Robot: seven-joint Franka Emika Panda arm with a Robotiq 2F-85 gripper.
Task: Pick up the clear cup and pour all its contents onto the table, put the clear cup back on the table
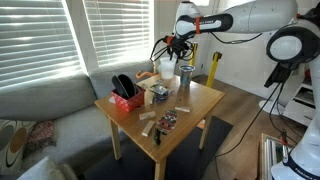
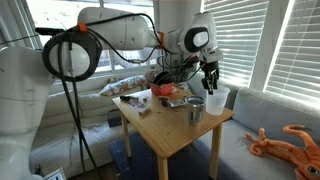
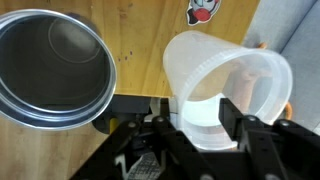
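A square light-wood surface (image 1: 200, 100) on four plain legs is standing in front of a grey sofa (image 1: 50, 105). In an exterior view, a black-and-red container (image 1: 125, 92) is sitting at the surface's left corner. Toward the front edge, a few small pale tan stick-like blocks (image 1: 149, 122) are lying beside some dark patterned packets (image 1: 168, 120). Further right, at the far corner, a small see-through colourless tumbler (image 1: 167, 68) is standing just beside a grey metal cup (image 1: 186, 78). A white robot arm (image 1: 250, 20) is reaching in from the right, and its black pincer (image 1: 177, 50) is hanging directly over the tumbler.

In the wrist view, the grey metal cup (image 3: 50, 65) is filling the left side, its open mouth facing the camera. To its right, the tumbler (image 3: 230, 80) is sitting between the dark fingers (image 3: 238, 112) of the pincer (image 3: 205, 125). The fingers are straddling the tumbler's wall, but they are standing apart from it.
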